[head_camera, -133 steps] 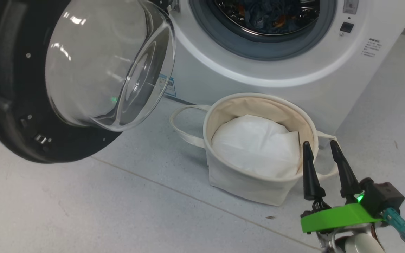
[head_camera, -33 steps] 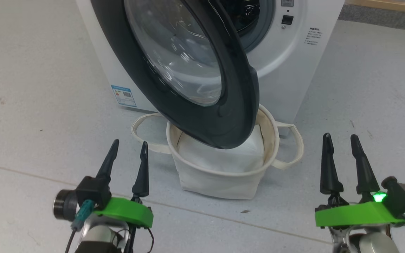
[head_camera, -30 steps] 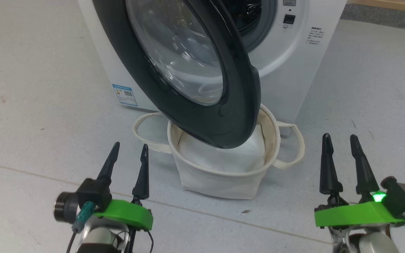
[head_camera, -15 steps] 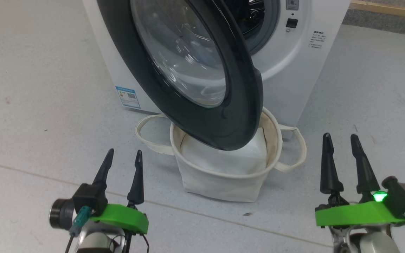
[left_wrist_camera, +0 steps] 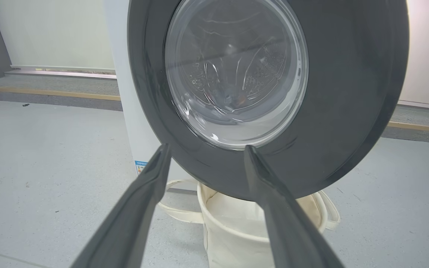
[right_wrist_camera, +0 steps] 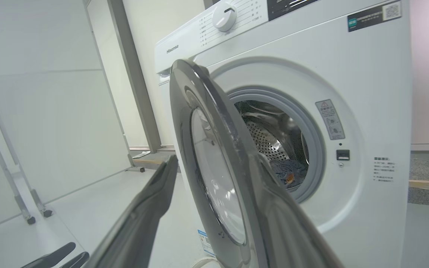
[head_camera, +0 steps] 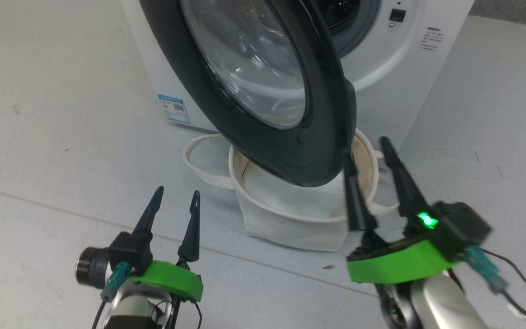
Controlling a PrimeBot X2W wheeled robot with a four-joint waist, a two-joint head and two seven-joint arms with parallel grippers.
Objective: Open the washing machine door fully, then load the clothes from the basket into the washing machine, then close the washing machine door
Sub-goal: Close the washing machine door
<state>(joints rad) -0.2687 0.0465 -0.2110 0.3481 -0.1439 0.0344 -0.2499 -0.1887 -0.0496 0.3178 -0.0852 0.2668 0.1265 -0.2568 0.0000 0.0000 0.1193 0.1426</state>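
Centrally, head view: the washing machine door [head_camera: 290, 155], a glossy black rim round a clear glass bowl, stood partly open. It swung out from the washing machine [head_camera: 395, 73] and hung over the basket [head_camera: 290, 228], its lowest arc overlapping the basket's mouth in that view

Washing machine: white front-loader, at 12 to 1 o'clock of the head view. The grey-ringed drum mouth [head_camera: 361, 32] showed past the door's 3 o'clock edge. A blue label [head_camera: 174, 107] sat low on the front, at 10 o'clock of the basket, and printed text [head_camera: 429, 39] at 1 o'clock of the view

Basket: cream canvas tub on the grey floor [head_camera: 39, 160], just before the machine, at 6 o'clock of the door. A white lining sheet [head_camera: 290, 198] lay inside

Clothes [right_wrist_camera: 287, 174]: blue fabric with an orange patch, lying in the steel drum [right_wrist_camera: 266, 137]. They showed in the right wrist view, at 3 o'clock of the door

Left gripper [head_camera: 177, 192]: at 7 o'clock of the head view, fingers spread apart and gripping nothing, well apart from basket and door. In its wrist view the door's lower rim showed between the fingers

Right gripper [head_camera: 365, 146]: at 4 o'clock of the head view, blurred, fingers parted and gripping nothing. Its tips were beside the door's 5 o'clock edge and over the basket's 3 o'clock rim; whether a finger touched the door could not be told
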